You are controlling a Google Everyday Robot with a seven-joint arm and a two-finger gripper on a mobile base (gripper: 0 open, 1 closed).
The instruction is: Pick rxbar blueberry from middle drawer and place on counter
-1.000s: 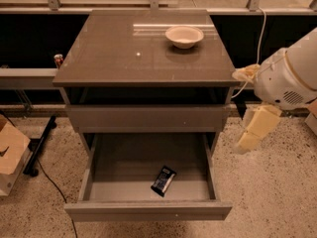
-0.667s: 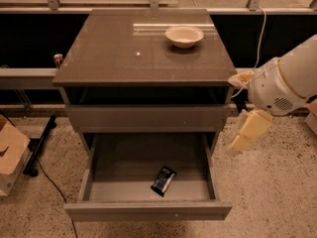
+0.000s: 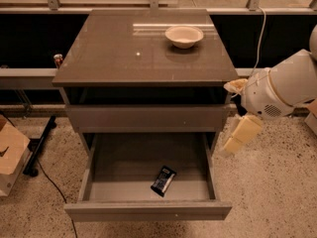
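Observation:
The rxbar blueberry (image 3: 163, 180) lies flat on the floor of the open middle drawer (image 3: 148, 209), near its front and slightly right of centre, with nothing touching it. The counter (image 3: 124, 53) is the glossy grey-brown top of the cabinet. My gripper (image 3: 231, 145) hangs from the white arm (image 3: 282, 90) at the right of the cabinet. It points down and to the left, just outside the drawer's right wall and above drawer level. It holds nothing that I can see.
A white bowl (image 3: 184, 36) stands on the counter at the back right. A closed drawer front (image 3: 147, 118) sits above the open drawer. A cardboard box (image 3: 10, 152) and a black cable (image 3: 47, 180) lie on the speckled floor at left.
The arm and gripper have moved left, closer to the right side of the open drawer. The bar and the drawer have not moved.

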